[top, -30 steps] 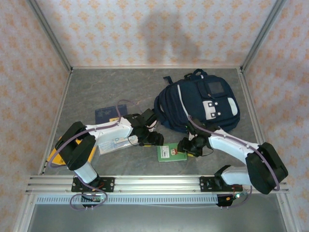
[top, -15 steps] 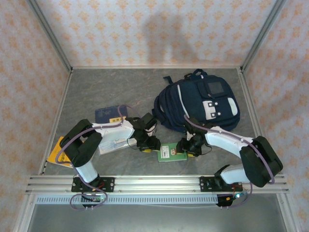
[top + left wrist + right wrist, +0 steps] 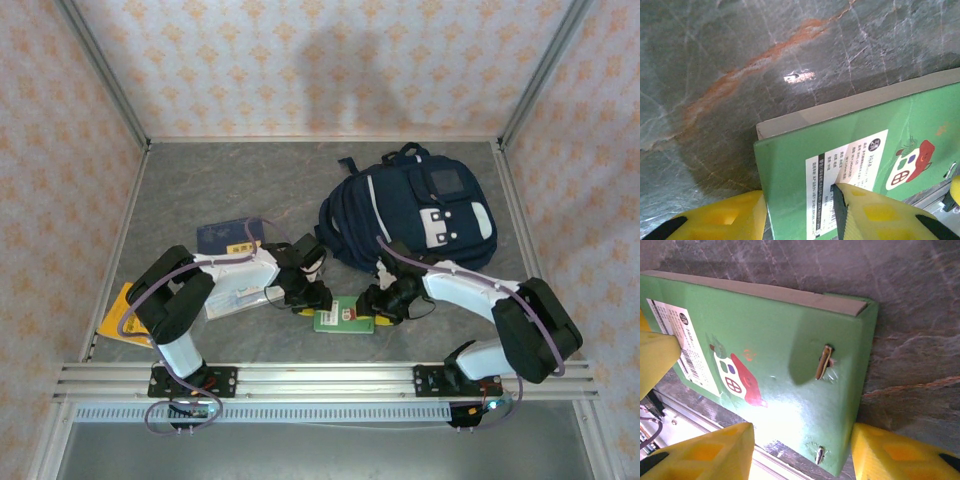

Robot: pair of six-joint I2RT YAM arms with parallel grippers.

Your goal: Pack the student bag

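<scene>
Since a second ago: green book (image 3: 343, 317) slid a little left along the near edge of the desk (image 3: 200, 190). Left arm swung in and down onto the book's left end. Right arm followed from the other side.

Desk: grey stone-look top, with an orange vein showing in the left wrist view.

Student bag (image 3: 410, 212): navy, lying flat at the right rear of the desk, front pockets up, carry handle toward the back wall. It sits well behind the green book, with the right arm's forearm crossing its near edge. Neither tool touches it.

Blue book (image 3: 228, 237): flat, left of centre, just behind the left arm.

Pale flat packet (image 3: 228, 302): partly under the left arm.

Yellow flat item (image 3: 122, 312): near the left wall, half hidden by the left arm's elbow.

Green book, close up: white barcode label, red house drawing, small metal clip in the cover. Its far long edge shows grey.

Left tool (image 3: 312, 302) (image 3: 797, 192): yellow fingers (image 3: 715, 220) straddle the book's left corner, one off the edge and one over the label. Jaws partly apart. Cannot tell whether they pinch the book.

Right tool (image 3: 375, 305) (image 3: 800, 432): fingers (image 3: 900, 455) stand either side of the book's right end, and the outer finger is just beside the edge. Clamped or only bracketing, I cannot tell.
</scene>
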